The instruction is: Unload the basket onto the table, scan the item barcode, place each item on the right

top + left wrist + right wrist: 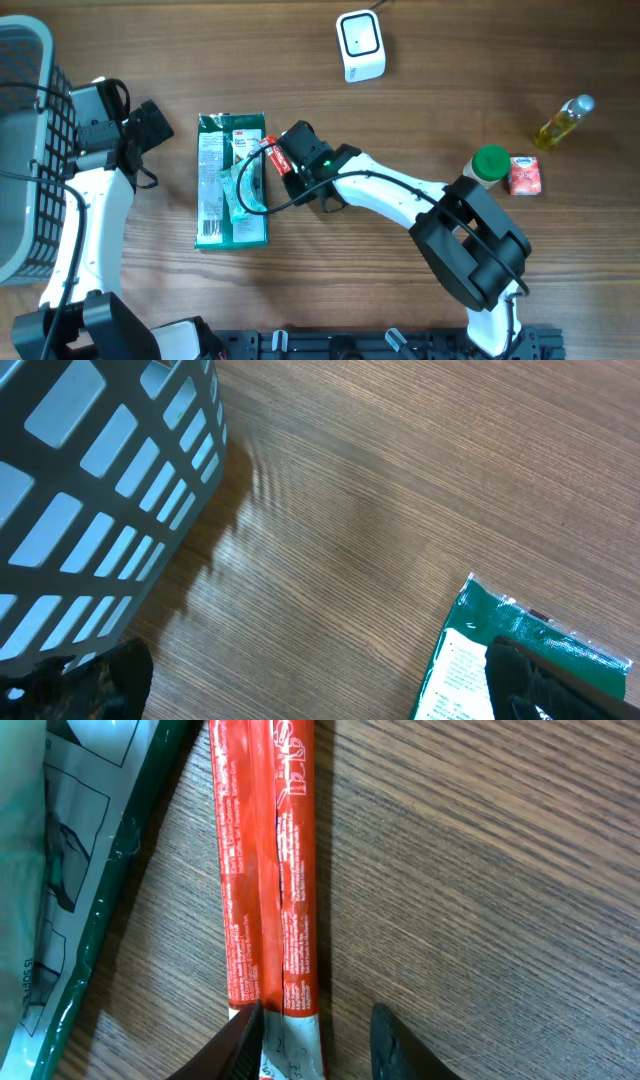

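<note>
Overhead: the right gripper (282,157) was down over a red stick sachet (268,148), which lay just at 3 o'clock of a green packet (232,180) around the middle of the wooden table (450,90). The white barcode scanner (360,45) sat well apart, up at 12 o'clock. The left gripper (155,122) hovered at 9 o'clock near the grey basket (25,60), spread wide and holding nothing.

Left wrist: just the basket's lattice wall, bare wood and a corner of the green packet at 5 o'clock.

Right wrist: jaws part spread, straddling the sachet's white end. There was a gap on one side, so not pinching yet imo. The sachet lay flat.

Looked like the pick-up step. Next it'd need to squeeze that thin end, lift, and present the barcode to the scanner. The print on both packets was too small to read.
</note>
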